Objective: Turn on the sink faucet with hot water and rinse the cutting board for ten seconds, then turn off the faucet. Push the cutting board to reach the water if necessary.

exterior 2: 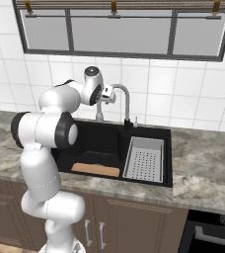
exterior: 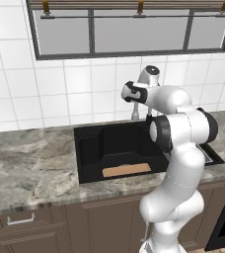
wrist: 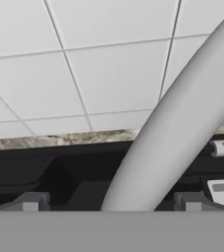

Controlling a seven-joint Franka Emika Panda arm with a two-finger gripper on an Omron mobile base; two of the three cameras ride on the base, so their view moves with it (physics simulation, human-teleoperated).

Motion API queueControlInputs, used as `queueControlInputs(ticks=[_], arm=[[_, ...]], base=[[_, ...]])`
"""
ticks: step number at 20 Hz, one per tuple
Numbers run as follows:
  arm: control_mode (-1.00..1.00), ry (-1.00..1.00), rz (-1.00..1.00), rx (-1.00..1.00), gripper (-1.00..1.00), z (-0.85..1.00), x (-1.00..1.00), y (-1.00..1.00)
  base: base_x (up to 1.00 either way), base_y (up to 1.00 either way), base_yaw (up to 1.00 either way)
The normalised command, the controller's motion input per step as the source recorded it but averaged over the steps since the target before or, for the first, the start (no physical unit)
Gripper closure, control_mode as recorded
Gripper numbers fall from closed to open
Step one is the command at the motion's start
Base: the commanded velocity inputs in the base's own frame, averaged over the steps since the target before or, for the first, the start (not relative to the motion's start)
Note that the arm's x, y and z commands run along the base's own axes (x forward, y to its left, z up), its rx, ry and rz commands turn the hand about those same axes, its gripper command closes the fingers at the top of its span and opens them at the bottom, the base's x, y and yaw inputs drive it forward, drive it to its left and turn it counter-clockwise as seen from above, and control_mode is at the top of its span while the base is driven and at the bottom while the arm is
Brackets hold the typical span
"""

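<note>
So the white robot arm is leaning in over the big deep black rectangular sink [exterior 2: 99, 143], which is sunk into a grey-brown marbled stone desk [exterior: 30, 168]. Its claw [wrist: 111, 204] is up at the tall slim grey metal gooseneck faucet [exterior 2: 125, 99], and from the hand camera the two grey fingertips [wrist: 30, 202] sit wide apart with the grey spout tube running diagonally right up between them. So the claw is spread, straddling the spout, and I can't tell if either finger actually touches it.

The thin flat light-tan wooden cutting board [exterior: 126, 170] lies flat on the sink floor, along the front wall, in the left part of the basin. From the right side camera you see it too [exterior 2: 95, 169], just beside the grey perforated drain tray [exterior 2: 144, 159] that fills the right part of the sink. The faucet's base stands on the back rim, about in line with the tray's left edge, so the board is well forward of the spout, roughly straight in front of it.

What's in the way: the arm's own fat elbow and forearm block a good chunk of the sink from the left camera. Behind everything is a white tiled wall [exterior: 60, 89] and a dark-framed window [exterior 2: 119, 29] above. Brown cabinet doors [exterior 2: 129, 222] with metal handles run under the desk.
</note>
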Motion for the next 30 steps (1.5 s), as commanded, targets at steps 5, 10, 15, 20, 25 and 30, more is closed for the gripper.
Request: queueControlInputs(ticks=[5,10,15,20,25,30], arm=[[-1.0,0.0,-0.02,0.0,-1.0,-0.1,0.17,0.37],[-1.0,0.0,0.0,0.0,-1.0,-0.01,0.0,0.09],[-1.0,0.0,0.0,0.0,-1.0,0.12,-0.04,0.0],[-1.0,0.0,0.0,0.0,-1.0,0.16,0.0,-0.01],[-1.0,0.0,0.01,0.0,-1.0,0.09,-0.05,-0.17],[-1.0,0.0,0.03,0.0,-1.0,0.13,-0.25,-0.24]], base=[[0.0,0.0,0.0],[0.0,0.0,0.0],[0.0,0.0,0.0],[0.0,0.0,0.0],[0.0,0.0,0.0],[0.0,0.0,0.0]])
